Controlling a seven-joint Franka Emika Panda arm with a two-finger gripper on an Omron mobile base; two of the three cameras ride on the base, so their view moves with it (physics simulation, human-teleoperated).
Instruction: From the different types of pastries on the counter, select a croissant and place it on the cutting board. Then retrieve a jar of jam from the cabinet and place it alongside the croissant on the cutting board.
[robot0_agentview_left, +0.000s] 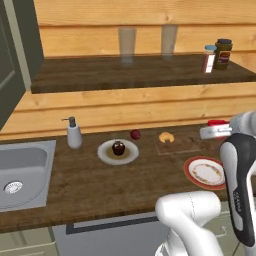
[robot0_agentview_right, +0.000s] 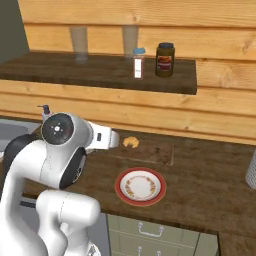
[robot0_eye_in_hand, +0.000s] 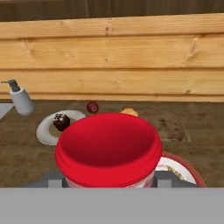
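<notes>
A red-lidded jar (robot0_eye_in_hand: 107, 151) is clamped in the gripper (robot0_eye_in_hand: 107, 183), its lid (robot0_eye_in_hand: 107, 146) seen large and close in the hand view; in the left base view the same jar (robot0_agentview_left: 216, 129) is seen upright at the hand, above the right part of the counter (robot0_agentview_left: 90, 185). The fingers themselves show on either side of the jar.

The croissant (robot0_agentview_left: 166, 137) lies on the cutting board (robot0_agentview_left: 182, 145), at its back left corner. Just in front of the board a red-rimmed plate (robot0_agentview_left: 204, 172) is set. To the left a white plate (robot0_agentview_left: 118, 152) carries a dark cupcake (robot0_agentview_left: 118, 147), and a small dark red fruit (robot0_agentview_left: 135, 134) sits just behind it. A soap dispenser (robot0_agentview_left: 74, 133) stands near the sink (robot0_agentview_left: 22, 172).

On the shelf (robot0_agentview_right: 100, 72) above — two glasses (robot0_agentview_right: 78, 43), a shaker (robot0_agentview_right: 139, 62) and a dark jar (robot0_agentview_right: 165, 59) are lined up, the shaker and the jar side by side.
</notes>
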